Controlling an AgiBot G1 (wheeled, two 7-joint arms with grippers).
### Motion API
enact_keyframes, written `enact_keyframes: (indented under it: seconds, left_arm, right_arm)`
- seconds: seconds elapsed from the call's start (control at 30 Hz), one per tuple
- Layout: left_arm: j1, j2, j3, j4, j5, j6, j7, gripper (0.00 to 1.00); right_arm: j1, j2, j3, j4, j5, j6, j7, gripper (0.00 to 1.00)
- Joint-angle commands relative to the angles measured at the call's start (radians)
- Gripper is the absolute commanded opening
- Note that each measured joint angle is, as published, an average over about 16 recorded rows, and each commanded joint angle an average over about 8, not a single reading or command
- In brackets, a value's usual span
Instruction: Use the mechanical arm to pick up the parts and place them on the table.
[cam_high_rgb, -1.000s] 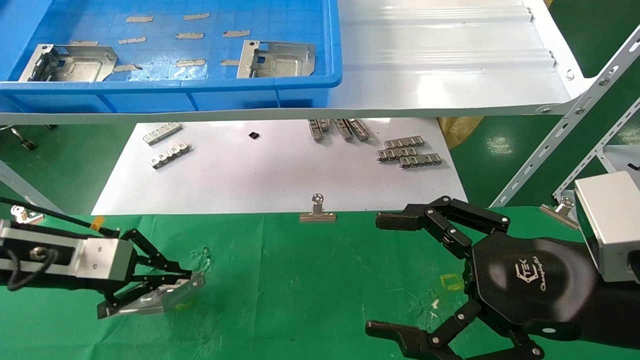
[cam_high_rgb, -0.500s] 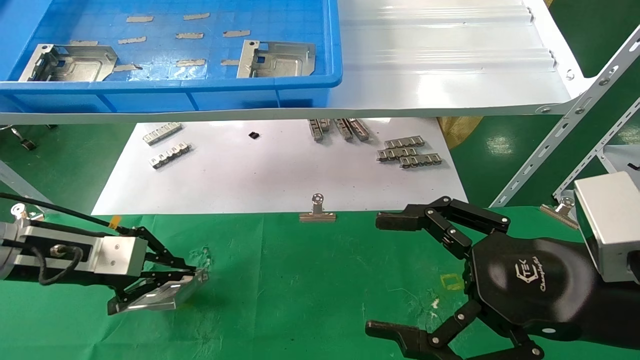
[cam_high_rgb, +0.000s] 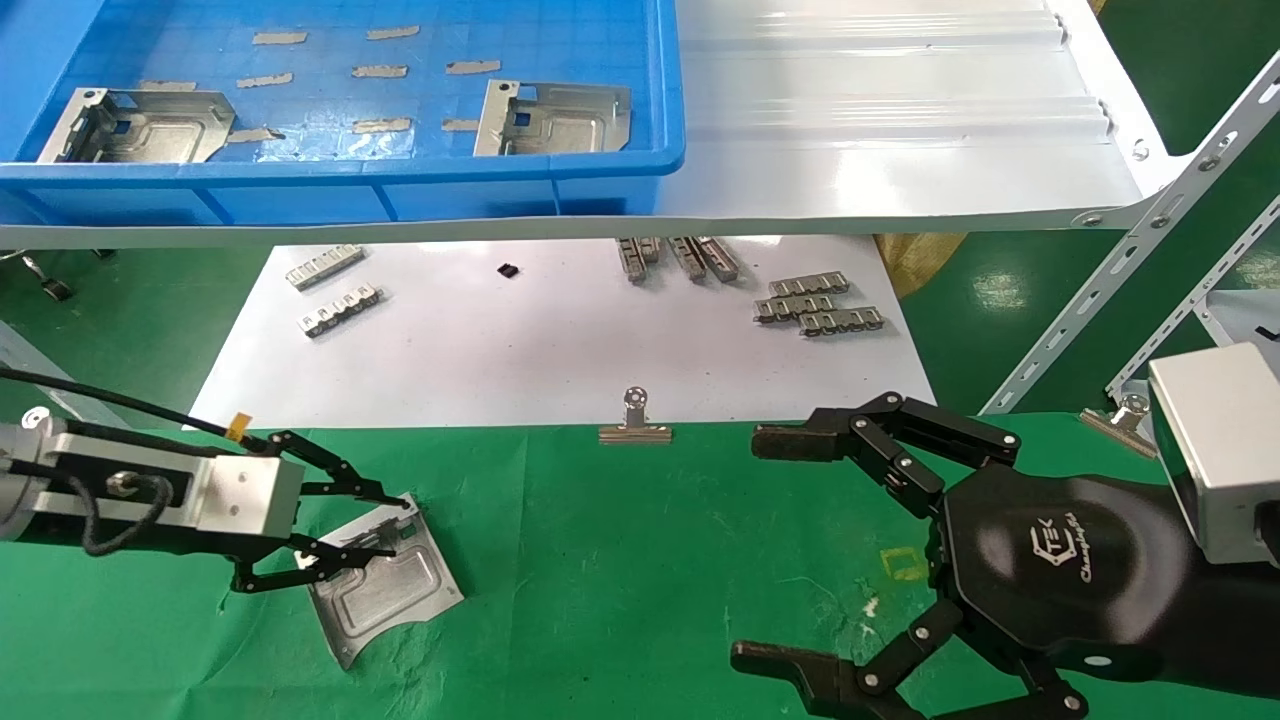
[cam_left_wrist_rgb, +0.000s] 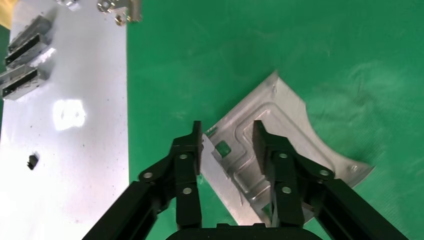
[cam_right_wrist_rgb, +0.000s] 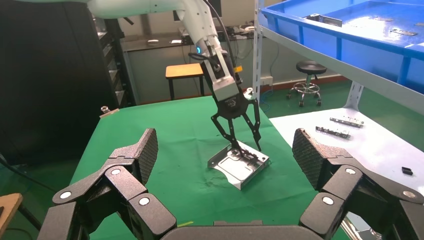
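A silvery plate (cam_high_rgb: 400, 590) lies flat on the green cloth table (cam_high_rgb: 650, 560) at the front left. My left gripper (cam_high_rgb: 395, 525) is open just above it, its fingers standing either side of the plate's upturned flange. The left wrist view shows the plate (cam_left_wrist_rgb: 280, 125) beyond the spread jaws of that gripper (cam_left_wrist_rgb: 227, 131). My right gripper (cam_high_rgb: 760, 548), with its black hexagonal palm, is open and empty at the front right. Its wrist view shows the plate (cam_right_wrist_rgb: 239, 167) and the left gripper (cam_right_wrist_rgb: 245, 145) over it. Two more plates (cam_high_rgb: 140, 125) (cam_high_rgb: 555, 118) lie in the blue bin (cam_high_rgb: 330, 195).
A white sheet (cam_high_rgb: 560, 340) behind the cloth carries small toothed metal strips (cam_high_rgb: 820, 305). A binder clip (cam_high_rgb: 634, 425) marks the cloth's far edge. The glossy white shelf board (cam_high_rgb: 880, 130) overhangs the sheet, with slanted metal braces (cam_high_rgb: 1130, 270) at the right.
My left gripper has set the plate down and opened; the plate, held tilted in its jaws before, now lies flat on the cloth. The right arm has not moved.
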Motion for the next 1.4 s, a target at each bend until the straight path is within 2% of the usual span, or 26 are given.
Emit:
enact_keyframes:
  seconds: [0.03,0.23,0.4,0.7,1.4]
  left_arm:
    - [-0.004,-0.004,-0.004,-0.005,-0.011,0.012,-0.006,1.0]
    - [0.045,-0.011,-0.059,0.102,-0.193,0.14,-0.077,1.0]
    - [0.072,-0.011,-0.08,0.151,-0.262,0.189,-0.099,1.0]
    - [0.076,-0.014,-0.089,0.115,-0.244,0.169,-0.099,1.0]
    - [0.264,-0.053,-0.323,-0.13,-0.297,0.137,-0.276,1.0]
  right_arm:
    - [0.0,0.0,0.0,0.0,0.0,0.0,0.0,1.0]
    - [0.0,0.0,0.0,0.0,0.0,0.0,0.0,1.0]
    - [0.0,0.0,0.0,0.0,0.0,0.001,0.0,1.0]
    - [0.0,0.0,0.0,0.0,0.0,0.0,0.0,1.0]
    - [0.0,0.0,-0.001,-0.001,0.001,0.0,-0.001,1.0]
